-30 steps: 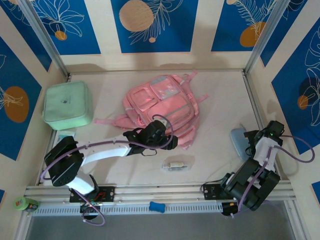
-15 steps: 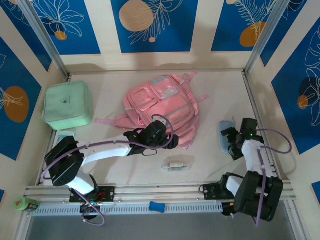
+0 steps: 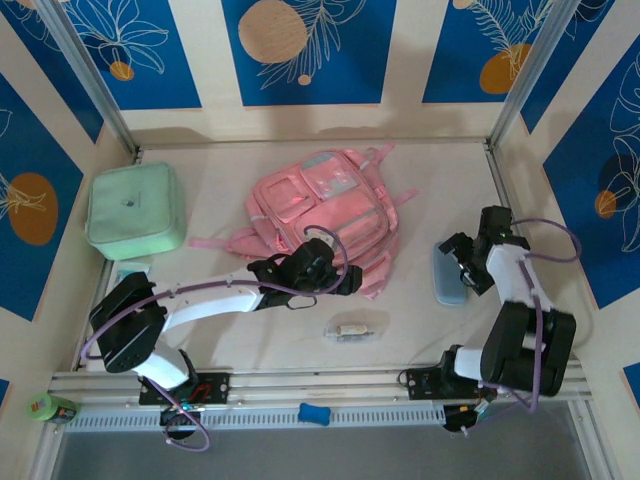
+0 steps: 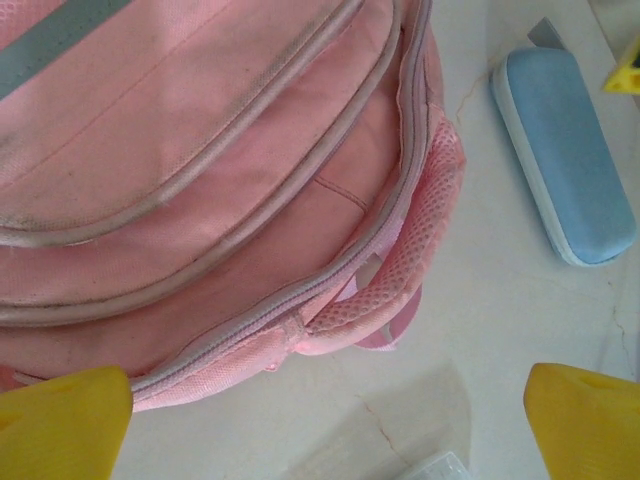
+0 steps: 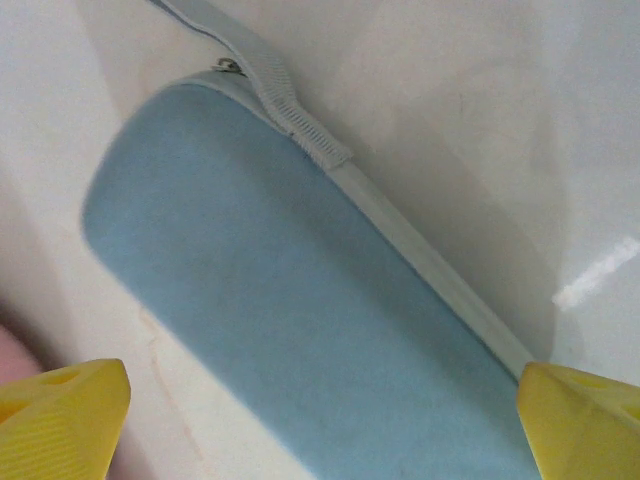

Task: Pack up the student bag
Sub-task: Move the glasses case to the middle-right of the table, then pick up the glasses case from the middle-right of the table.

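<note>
The student bag, a soft pink backpack with grey-blue panels, lies flat in the middle of the table. My left gripper hovers at the bag's near edge, open; in the left wrist view its yellow fingertips stand wide apart over the bag's mesh handle and bare table, with nothing between them. My right gripper is open just above a light blue zip case. In the right wrist view the case lies under the open gripper, spanning the gap between the fingertips.
A mint green square zip case sits at the far left. A small clear box lies on the table in front of the bag. The blue case lies right of the bag. Walls enclose the table on three sides.
The left gripper's jaws have spread wider at the bag's near edge. The right arm has swung up and to the left, and the blue case now lies a little further left.
</note>
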### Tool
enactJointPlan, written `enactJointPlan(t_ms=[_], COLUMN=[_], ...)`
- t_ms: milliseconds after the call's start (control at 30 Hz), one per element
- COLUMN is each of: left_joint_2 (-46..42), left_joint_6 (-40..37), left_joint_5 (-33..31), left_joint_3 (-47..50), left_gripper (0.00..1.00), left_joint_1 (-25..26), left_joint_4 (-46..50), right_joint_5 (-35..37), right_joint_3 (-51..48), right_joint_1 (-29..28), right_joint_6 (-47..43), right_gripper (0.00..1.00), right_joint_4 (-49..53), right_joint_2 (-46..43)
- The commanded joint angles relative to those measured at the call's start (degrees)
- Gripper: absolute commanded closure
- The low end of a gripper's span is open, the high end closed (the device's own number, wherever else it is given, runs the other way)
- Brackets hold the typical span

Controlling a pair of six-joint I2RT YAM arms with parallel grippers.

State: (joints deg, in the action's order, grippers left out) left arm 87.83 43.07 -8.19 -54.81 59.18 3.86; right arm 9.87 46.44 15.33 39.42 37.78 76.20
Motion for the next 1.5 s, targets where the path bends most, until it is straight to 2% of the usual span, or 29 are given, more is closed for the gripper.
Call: enactJointPlan(t_ms=[0,133,200,300,367,567,667,767,867,1100,1200,1333,1467], left_joint_2=[-1.65,-2.3,-2.57,-2.58,-2.51,-2.53,-2.81,-3.01,-3.52,-4.26,-4.46,-4.75,-4.87], left_joint_6=[-0.06,-0.32,-0.44,-0.4,-0.57,-0.57,-0.53,-0.53,-0.62,-0.7,-0.71,-0.62,-0.71], left_joint_5=[-1.83,-2.65,-3.06,-3.06,-3.17,-3.34,-3.49,-3.59,-3.89,-4.36,-4.4,-4.56,-4.7], left_joint_3=[-0.17,-0.03,0.33,0.49,0.58,0.53,0.83,1.09,1.46,2.19,2.07,2.07,2.08], left_gripper=[0.01,0.01,0.01,0.01,0.01,0.01,0.01,0.01,0.01,0.01,0.01,0.01,0.0], left_joint_1=[0.41,0.41,0.32,0.14,0.08,-0.03,-0.2,-0.38,-0.56,-0.99,-1.1,-1.17,-1.28], left_joint_4=[0.01,0.93,1.15,1.31,1.34,1.63,1.77,1.96,2.06,2.28,2.81,3.24,3.48], right_joint_5=[-3.23,-5.72,-6.63,-4.35,-6.83,-7.77,-6.45,-2.24,1.77,3.49,2.61,4.91,4.93], right_joint_3=[2.53,1.27,-0.14,-1.03,-2.07,-2.06,-1.64,-0.55,0.89,2.75,3.26,3.96,4.31], right_joint_1=[0.79,-1.06,-3.99,-8.63,-9.94,-15.53,-19.48,-22.44,-23.29,-27.08,-27.27,-27.22,-27.18], right_joint_6=[-5.68,-4.84,-4.35,-2.91,-1.91,-0.07,-0.04,-0.62,-1.37,-2.32,-2.35,-1.98,-2.03], right_gripper=[0.01,0.01,0.01,0.01,0.01,0.01,0.01,0.01,0.01,0.01,0.01,0.0,0.06], right_joint_4=[-0.28,-1.58,-2.08,-0.77,-1.5,0.63,2.06,4.63,7.25,6.66,5.22,5.17,4.95], right_joint_2=[5.48,7.48,6.59,4.7,3.37,1.49,1.29,2.14,4.02,9.15,10.66,12.44,12.83])
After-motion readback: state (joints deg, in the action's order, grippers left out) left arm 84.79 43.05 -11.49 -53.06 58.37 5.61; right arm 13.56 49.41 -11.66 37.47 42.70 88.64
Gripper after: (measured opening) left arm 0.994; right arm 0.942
